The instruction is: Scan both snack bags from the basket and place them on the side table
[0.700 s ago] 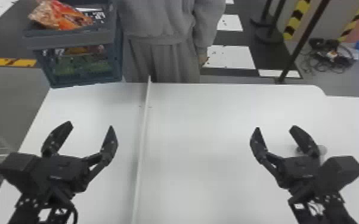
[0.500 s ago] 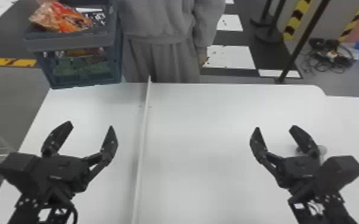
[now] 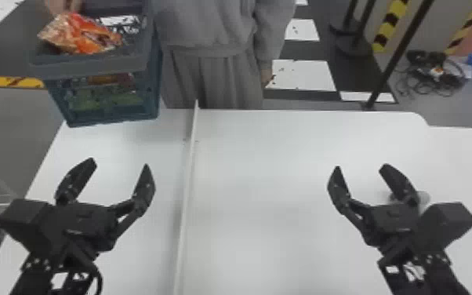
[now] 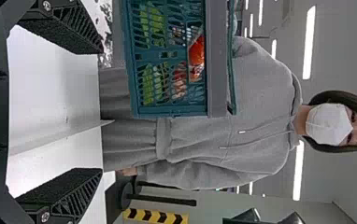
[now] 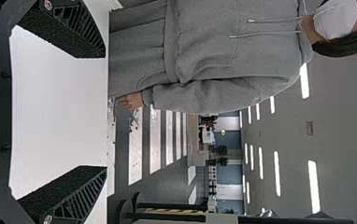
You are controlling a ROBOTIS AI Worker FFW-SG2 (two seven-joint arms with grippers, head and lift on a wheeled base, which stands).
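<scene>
1. Left gripper (image 3: pixel 118 164): over the left part of the white tabletop (image 3: pixel 270 219). Its two flat black fingers stand wide apart, nothing between them.
2. Right gripper (image 3: pixel 362 168): over the right part of the tabletop, well apart from my left one. Its fingers are likewise spread, gap empty.
3. Blue-green slatted plastic basket with a broad grey rim (image 3: pixel 90 66): past the tabletop's far left corner, ahead of my left gripper. Left wrist view gives its base as raised above the level of the tabletop, in front of the person.
4. Orange-and-red glossy snack bag (image 3: pixel 78 35): at the basket's open top, near the rim. It lies forward of my left fingers, well beyond their tips; from my right fingers it is far off, forward and to the left.
5. Green contents (image 3: pixel 106 100): seen through the slats, low in the basket, also beyond my left fingers and touching neither pair. Number of bags here: cannot tell.
6. Person in grey clothing (image 3: pixel 207 27): standing behind the far edge, beside the basket. One hand (image 3: pixel 62 6) is at the basket's far side; its exact grip is unclear. The other hand (image 3: pixel 266 76) hangs low.
7. Thin white strip (image 3: pixel 187 176): runs lengthwise over the tabletop, between my two grippers, nearer the left.
</scene>
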